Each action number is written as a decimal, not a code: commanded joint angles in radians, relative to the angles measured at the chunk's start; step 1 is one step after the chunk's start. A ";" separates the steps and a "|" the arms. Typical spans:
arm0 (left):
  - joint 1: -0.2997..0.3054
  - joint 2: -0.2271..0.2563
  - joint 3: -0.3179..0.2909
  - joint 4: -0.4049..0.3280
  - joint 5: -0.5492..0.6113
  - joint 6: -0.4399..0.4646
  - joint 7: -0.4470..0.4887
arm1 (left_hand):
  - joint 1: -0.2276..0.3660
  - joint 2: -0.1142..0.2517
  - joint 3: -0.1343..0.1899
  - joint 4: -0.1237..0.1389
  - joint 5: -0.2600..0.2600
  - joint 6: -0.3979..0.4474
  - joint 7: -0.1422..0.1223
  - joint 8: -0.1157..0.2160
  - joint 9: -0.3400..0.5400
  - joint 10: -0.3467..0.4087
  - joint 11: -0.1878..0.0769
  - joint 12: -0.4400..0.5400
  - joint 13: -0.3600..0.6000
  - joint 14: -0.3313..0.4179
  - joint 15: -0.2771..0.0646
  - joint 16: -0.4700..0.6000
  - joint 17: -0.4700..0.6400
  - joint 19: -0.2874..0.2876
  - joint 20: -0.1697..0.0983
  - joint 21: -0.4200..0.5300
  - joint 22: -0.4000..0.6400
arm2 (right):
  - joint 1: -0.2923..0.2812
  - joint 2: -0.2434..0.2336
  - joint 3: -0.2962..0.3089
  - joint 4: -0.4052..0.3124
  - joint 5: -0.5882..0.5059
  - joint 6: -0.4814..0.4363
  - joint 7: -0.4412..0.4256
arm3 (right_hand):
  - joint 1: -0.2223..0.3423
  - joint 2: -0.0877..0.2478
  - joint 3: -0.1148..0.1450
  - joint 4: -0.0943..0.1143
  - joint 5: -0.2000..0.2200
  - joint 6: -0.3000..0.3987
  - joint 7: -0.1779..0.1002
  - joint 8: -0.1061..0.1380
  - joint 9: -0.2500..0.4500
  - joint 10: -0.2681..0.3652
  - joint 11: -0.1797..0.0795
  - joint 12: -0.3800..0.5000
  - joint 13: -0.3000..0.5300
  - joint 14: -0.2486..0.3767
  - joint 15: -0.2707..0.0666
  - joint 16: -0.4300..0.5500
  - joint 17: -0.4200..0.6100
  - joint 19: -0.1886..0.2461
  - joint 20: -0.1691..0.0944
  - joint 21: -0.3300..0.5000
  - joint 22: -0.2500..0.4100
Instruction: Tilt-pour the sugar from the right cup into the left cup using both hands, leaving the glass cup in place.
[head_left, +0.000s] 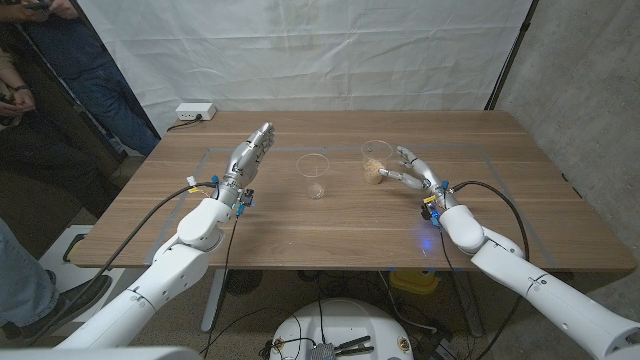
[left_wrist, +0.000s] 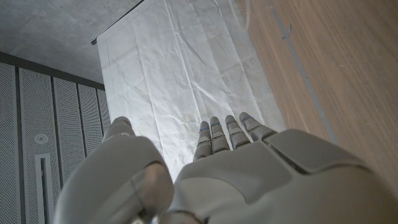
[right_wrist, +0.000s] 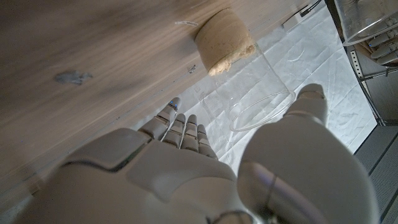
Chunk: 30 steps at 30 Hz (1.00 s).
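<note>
Clear plastic forms both cups on the wooden table. The right cup, holding a low heap of pale brown sugar, is seen just in front of the right hand, upright, its long axis vertical and its mouth open upward. The right hand is spread, with fingers still short of the cup; whether the thumb touches the wall cannot be told. In the right wrist view the cup is shown beyond thumb and fingers, the sugar packed against its base. The left cup, apparently empty, is placed to the inner side of the left hand, clearly apart from it. The left hand is open, fingers extended together, nothing held. The right hand is judged much the nearer to its cup; the left must be brought inward before a steadying hold is possible.
</note>
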 joint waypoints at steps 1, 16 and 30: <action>-0.001 -0.008 0.002 0.002 -0.001 0.005 0.002 | 0.005 0.006 -0.003 0.006 -0.002 0.009 0.000 0.004 0.002 0.012 0.003 0.005 0.006 0.006 -0.003 0.005 0.002 0.007 -0.007 0.005 0.002 | 0.067 0.037 -0.049 0.067 -0.029 0.006 0.005 | 0.003 0.003 -0.006 -0.002 0.008 0.008 0.001 0.003 0.003 0.011 0.000 0.009 0.001 0.008 -0.003 0.004 0.003 0.004 -0.064 -0.003 0.003; 0.022 -0.008 -0.013 0.000 -0.016 0.003 0.015 | 0.000 0.012 -0.006 0.012 -0.004 0.014 -0.003 0.003 0.002 0.017 0.000 0.004 0.006 0.011 -0.004 0.005 0.002 0.008 -0.004 0.004 0.002 | 0.143 0.073 -0.098 0.180 -0.047 0.089 0.024 | 0.004 0.008 -0.013 0.003 0.013 0.028 -0.005 0.009 0.003 0.032 -0.012 0.016 0.002 0.031 -0.013 0.009 0.003 0.026 -0.064 0.001 0.004; 0.045 -0.020 -0.022 0.002 -0.032 -0.004 0.029 | -0.002 0.020 -0.007 0.016 -0.006 0.026 -0.004 0.004 0.002 0.025 0.000 0.005 0.006 0.011 -0.003 0.003 0.002 0.004 -0.002 0.002 0.003 | 0.178 0.162 -0.122 0.313 -0.119 0.178 -0.149 | 0.053 0.014 -0.038 0.000 0.034 0.212 -0.059 0.054 0.005 0.241 -0.075 0.076 0.003 0.240 -0.094 0.039 0.002 0.199 -0.085 0.040 0.009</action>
